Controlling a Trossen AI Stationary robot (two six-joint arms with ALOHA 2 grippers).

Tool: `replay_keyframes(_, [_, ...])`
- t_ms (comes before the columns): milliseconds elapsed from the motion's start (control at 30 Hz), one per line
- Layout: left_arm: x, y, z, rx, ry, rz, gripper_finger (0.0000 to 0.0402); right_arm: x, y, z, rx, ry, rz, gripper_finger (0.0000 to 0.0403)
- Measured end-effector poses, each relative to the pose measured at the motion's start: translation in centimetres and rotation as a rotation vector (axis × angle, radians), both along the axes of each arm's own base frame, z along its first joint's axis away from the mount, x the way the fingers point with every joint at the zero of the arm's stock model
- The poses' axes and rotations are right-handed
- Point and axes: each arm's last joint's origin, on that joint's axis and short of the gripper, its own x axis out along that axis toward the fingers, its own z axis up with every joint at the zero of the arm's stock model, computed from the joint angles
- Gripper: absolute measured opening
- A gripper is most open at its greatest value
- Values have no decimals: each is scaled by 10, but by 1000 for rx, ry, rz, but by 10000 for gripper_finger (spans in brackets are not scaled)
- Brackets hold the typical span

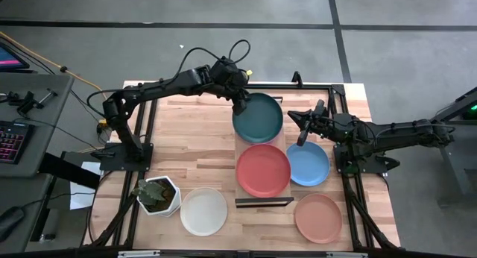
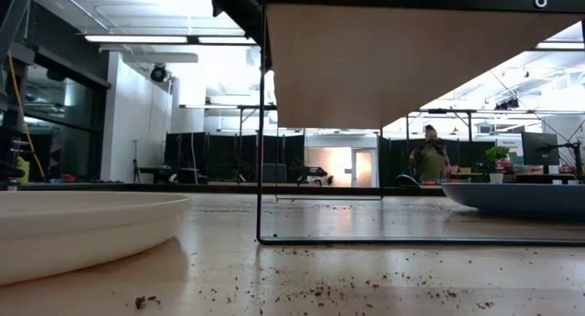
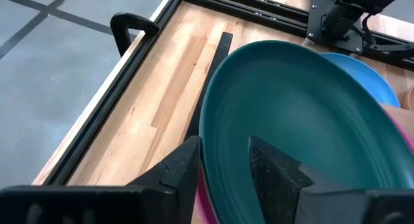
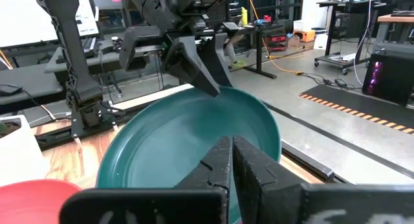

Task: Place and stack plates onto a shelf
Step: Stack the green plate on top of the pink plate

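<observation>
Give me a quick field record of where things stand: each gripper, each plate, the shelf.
left gripper: opening at teal plate's rim
right gripper: shut, empty, above the blue plate's far edge
teal plate: on the shelf's far end, on top of a pink plate
red plate: on the shelf's near end
blue plate: on the table, right of the shelf
tan plate: on the table, near right
white plate: on the table, beside the plant pot
shelf: mid-table, holds three plates
</observation>
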Motion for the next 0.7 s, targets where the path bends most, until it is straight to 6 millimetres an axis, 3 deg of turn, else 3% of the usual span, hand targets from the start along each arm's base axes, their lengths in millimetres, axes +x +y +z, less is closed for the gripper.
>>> replay_keyframes(400, [-1, 2, 4, 57, -12, -17, 144, 0, 0, 0, 0, 0, 0, 0])
replay_keyframes(700, [-28, 4, 50, 164, -85, 21, 145, 0, 0, 0, 4, 1, -1, 0])
